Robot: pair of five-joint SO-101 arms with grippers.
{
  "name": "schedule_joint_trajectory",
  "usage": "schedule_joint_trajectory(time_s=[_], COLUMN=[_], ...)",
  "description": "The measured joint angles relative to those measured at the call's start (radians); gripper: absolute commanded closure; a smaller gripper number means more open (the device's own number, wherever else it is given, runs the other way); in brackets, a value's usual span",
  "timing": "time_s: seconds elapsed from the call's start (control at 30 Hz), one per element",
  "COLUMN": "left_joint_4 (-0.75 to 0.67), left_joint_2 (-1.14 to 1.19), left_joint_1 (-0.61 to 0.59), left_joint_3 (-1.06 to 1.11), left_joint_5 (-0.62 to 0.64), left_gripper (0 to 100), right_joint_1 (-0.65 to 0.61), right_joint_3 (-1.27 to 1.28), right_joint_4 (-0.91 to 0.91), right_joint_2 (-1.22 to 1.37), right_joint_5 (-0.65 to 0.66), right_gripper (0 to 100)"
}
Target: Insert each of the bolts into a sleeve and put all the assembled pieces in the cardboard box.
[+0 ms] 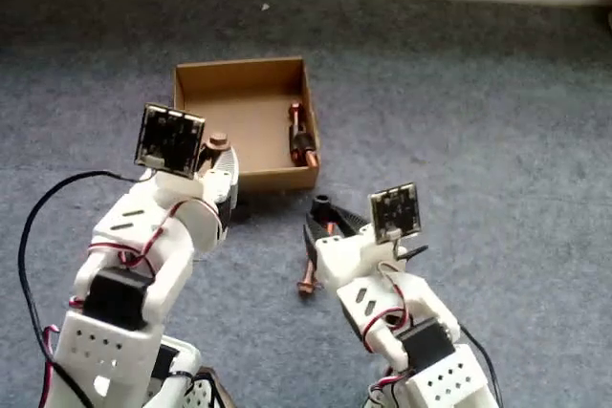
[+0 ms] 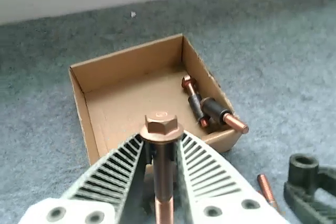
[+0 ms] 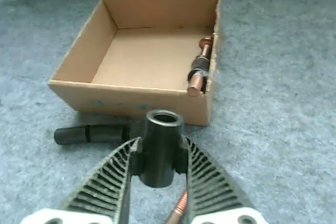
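Note:
My left gripper [image 2: 161, 139] is shut on a copper bolt [image 2: 163, 129], held head up just in front of the cardboard box [image 2: 126, 64]. In the high view this bolt [image 1: 218, 143] sits at the box's near left corner [image 1: 239, 65]. My right gripper [image 3: 160, 148] is shut on an upright black sleeve [image 3: 159, 129], its bore open on top, a little in front of the box [image 3: 126, 100]. Two bolt-and-sleeve pieces [image 2: 210, 109] lie along the box's right wall [image 1: 302, 138]. A loose bolt [image 1: 308, 272] lies on the carpet beside the right gripper [image 1: 323, 217].
A second black sleeve [image 3: 90, 134] lies on its side on the carpet in front of the box's front wall. Grey carpet stretches open to the right of the box and behind it. The two arms stand close together near the box's front.

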Motion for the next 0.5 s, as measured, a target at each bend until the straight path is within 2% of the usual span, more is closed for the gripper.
schedule_joint_trajectory(time_s=[0.1,0.23,0.33,0.5], left_joint_4=[0.000,-0.025,-0.097,-0.209], left_joint_2=[-0.100,-0.207,-0.272,-0.391], left_joint_1=[0.011,0.057,0.092,0.109], left_joint_3=[0.000,0.051,0.147,0.307], left_joint_5=[0.008,0.008,0.012,0.097], left_gripper=[99,99,99,99], right_joint_1=[-0.078,-0.169,-0.230,-0.311], right_joint_3=[0.087,0.135,0.137,0.137], right_joint_4=[0.000,0.000,0.000,0.000], right_joint_2=[-0.129,-0.221,-0.221,-0.232], right_joint_5=[0.075,0.107,0.110,0.114], right_gripper=[99.3,99.3,99.3,99.3])
